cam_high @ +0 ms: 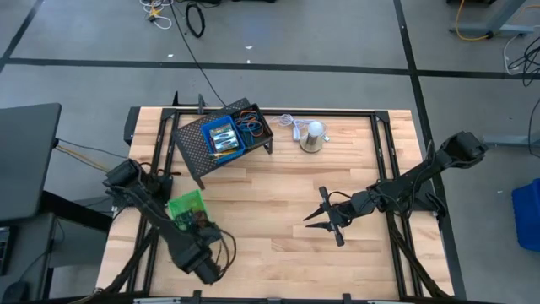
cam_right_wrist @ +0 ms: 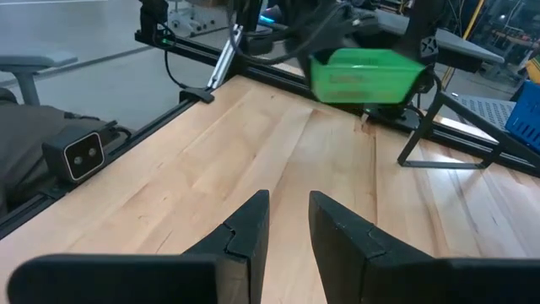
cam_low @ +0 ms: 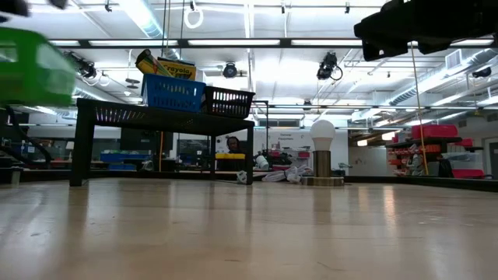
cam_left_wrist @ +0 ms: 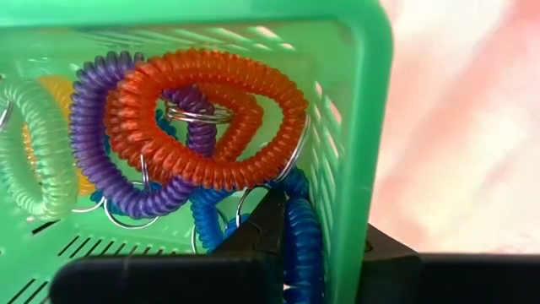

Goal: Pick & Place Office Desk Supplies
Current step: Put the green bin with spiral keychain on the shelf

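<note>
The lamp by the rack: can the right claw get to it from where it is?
Probably yes. The right claw hovers over bare wood in the middle of the table, and nothing lies between it and the lamp. Only the lamp's white cord trails beside it, toward the rack.

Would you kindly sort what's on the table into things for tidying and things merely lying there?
For the job:
- green tray, held by the left pincer
- coiled loops inside it
- blue tray with crayon box

Lying about:
- black mesh rack
- white lamp
</note>
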Robot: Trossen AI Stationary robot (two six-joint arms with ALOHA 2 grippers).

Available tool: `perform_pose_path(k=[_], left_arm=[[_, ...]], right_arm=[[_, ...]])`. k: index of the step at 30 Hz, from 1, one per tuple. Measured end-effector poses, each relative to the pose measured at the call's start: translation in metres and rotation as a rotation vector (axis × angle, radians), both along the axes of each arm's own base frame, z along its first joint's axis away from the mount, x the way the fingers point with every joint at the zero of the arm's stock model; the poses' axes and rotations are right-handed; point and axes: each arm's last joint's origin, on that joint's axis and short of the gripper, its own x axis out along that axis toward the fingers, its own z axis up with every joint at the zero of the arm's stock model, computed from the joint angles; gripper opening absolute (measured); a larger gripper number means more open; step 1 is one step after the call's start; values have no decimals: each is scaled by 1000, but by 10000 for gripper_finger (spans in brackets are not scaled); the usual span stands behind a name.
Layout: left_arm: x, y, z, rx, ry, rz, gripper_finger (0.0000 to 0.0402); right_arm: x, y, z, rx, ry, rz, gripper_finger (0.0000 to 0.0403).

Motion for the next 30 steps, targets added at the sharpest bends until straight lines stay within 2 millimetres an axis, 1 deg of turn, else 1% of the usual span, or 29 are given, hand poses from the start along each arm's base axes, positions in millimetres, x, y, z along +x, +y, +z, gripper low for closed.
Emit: perform_pose_path(k=[5,8,13,17,20,24,27,30], left_arm=[[13,15,18,84,2,-22,35],[20,22,26,97,-14,-38,35],[25,32,39,91,-84,-69,35],[24,36,53,99,-192,-96,35],[22,36,65,84,-310,-126,35],[18,28,81,60,-480,-205,35],[10,24,86,58,-550,-250,35],[2,18,81,50,-581,-277,35]], right_arm=[[0,0,0,2,2,0,96],[0,0,-1,2,6,-1,96],[0,0,-1,11,11,14,96],[-1,2,-2,-2,22,22,96],[-2,3,-2,-5,26,26,96],[-2,3,-3,-9,32,27,96],[-2,3,-3,-13,34,27,96],[-2,2,-3,-12,33,27,96]])
